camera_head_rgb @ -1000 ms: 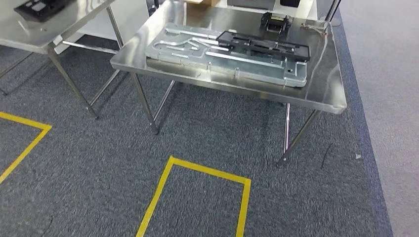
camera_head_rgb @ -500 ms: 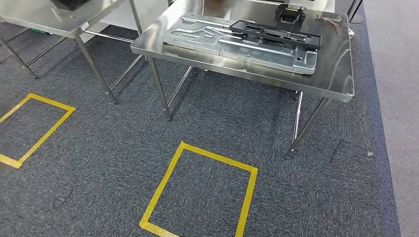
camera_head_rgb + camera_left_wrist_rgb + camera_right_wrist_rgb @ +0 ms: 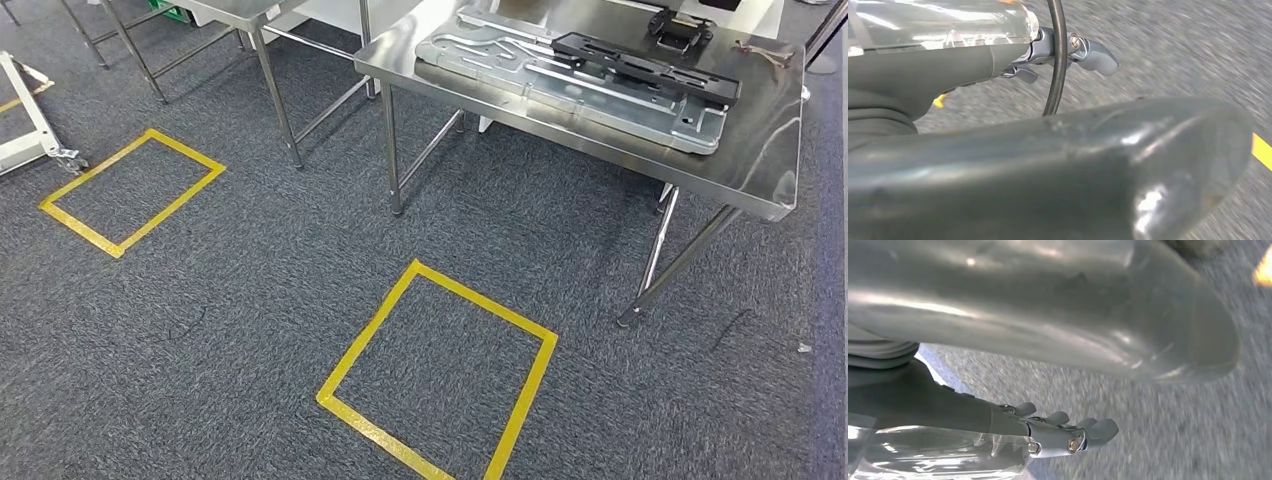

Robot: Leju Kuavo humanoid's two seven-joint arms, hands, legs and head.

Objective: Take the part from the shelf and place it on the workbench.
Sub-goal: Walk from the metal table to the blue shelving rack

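While the left hand (image 3: 1068, 55) and right hand (image 3: 1068, 432) are seen over grey carpet (image 3: 250, 330), fingers extended and nothing held, the black part (image 3: 645, 68) is found lying on a grey metal plate (image 3: 520, 62) on the steel worktop (image 3: 770, 170), beyond a yellow taped square (image 3: 437, 372).

left hand (image 3: 1048, 165) hanging, fingers (image 3: 1095, 55) extended, right hand (image 3: 1048, 315) likewise empty
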